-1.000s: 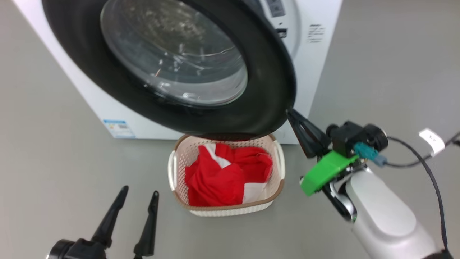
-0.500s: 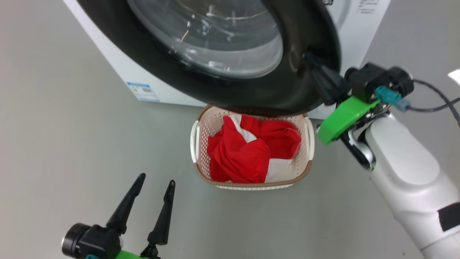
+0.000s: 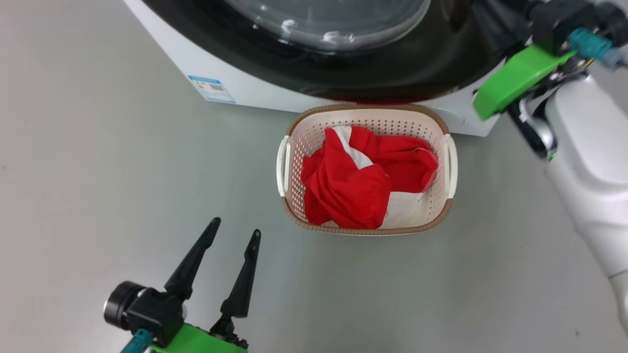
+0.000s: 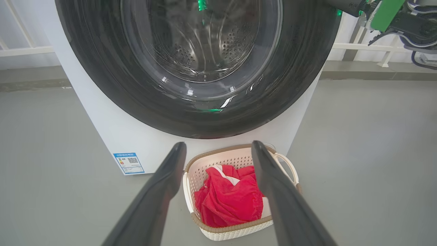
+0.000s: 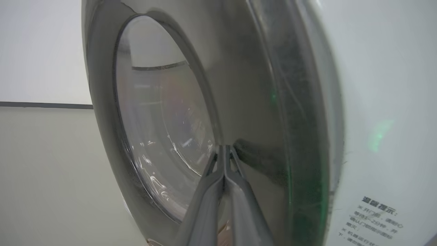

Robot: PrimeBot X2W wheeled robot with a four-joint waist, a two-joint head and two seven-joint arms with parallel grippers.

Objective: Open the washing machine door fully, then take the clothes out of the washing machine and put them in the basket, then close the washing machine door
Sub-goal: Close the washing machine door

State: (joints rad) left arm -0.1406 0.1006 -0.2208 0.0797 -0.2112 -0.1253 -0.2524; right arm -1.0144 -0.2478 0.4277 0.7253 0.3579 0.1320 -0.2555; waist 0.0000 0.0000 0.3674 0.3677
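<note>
Now pushing washing machine door [image 4: 191, 112] nearly shut (well ajar a sec ago) w/ R gripper [image 5: 224, 149], fingers pinched together, empty, tips on door's rim. L gripper [image 3: 235, 228] spread wide, holding nothing. Clothes [image 3: 353, 191] in basket [image 3: 365, 230] just below door. Prob. only final latch push left.

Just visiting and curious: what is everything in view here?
washing machine: one, white, behind the basket
washing machine door: one, black rim, clear glass, machine's front
basket: one, cream, brown rim, on the floor
clothes: one heap, red and white, in the basket
label sticker: one, blue, low on the machine
floor: one, grey, underneath
left gripper: one, dark, open, short of the basket
right gripper: one, dark, shut, at the door's rim
</note>
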